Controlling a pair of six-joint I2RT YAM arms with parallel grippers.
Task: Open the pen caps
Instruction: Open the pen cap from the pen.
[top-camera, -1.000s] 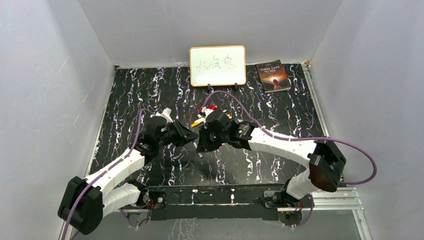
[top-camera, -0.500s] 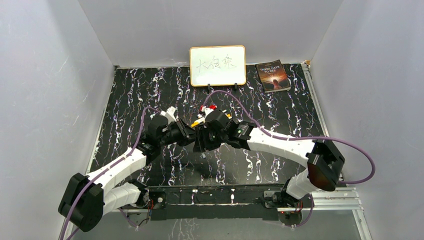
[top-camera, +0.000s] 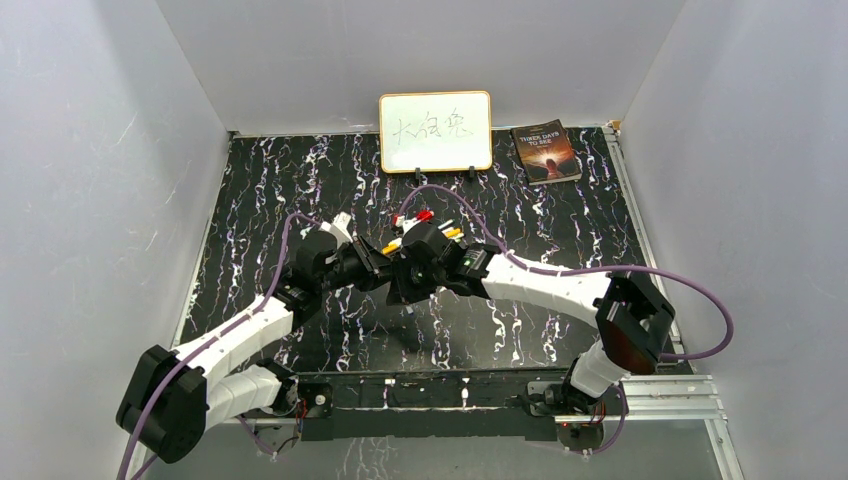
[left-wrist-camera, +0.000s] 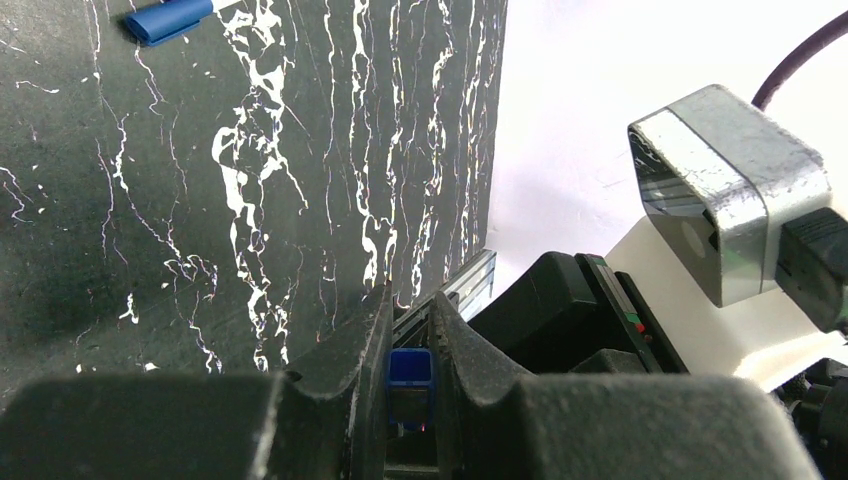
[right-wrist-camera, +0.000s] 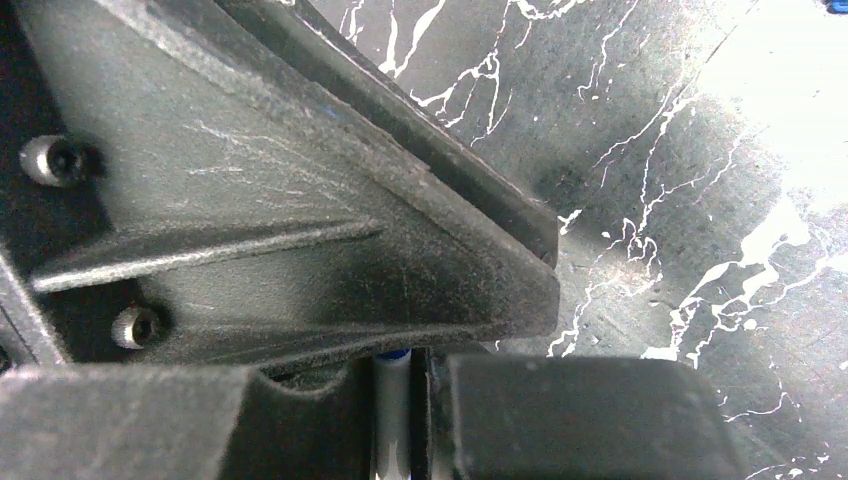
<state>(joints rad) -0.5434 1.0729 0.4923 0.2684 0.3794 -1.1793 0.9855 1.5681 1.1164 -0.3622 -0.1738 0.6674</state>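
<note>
In front of the whiteboard, left jaws clamp a blue cap; right jaws, against them, pinch a white pen.

Blue pen cap: end only, rest buried between fingers of left gripper.
Pen barrel in right gripper: pale sliver, blurred, cut by bottom edge.
Loose blue-capped pen: barrel cut by top edge.
Pen pile: part-hidden behind right gripper, count unreadable.

Robot lab cell: white partition walls, aluminium rail.
</note>
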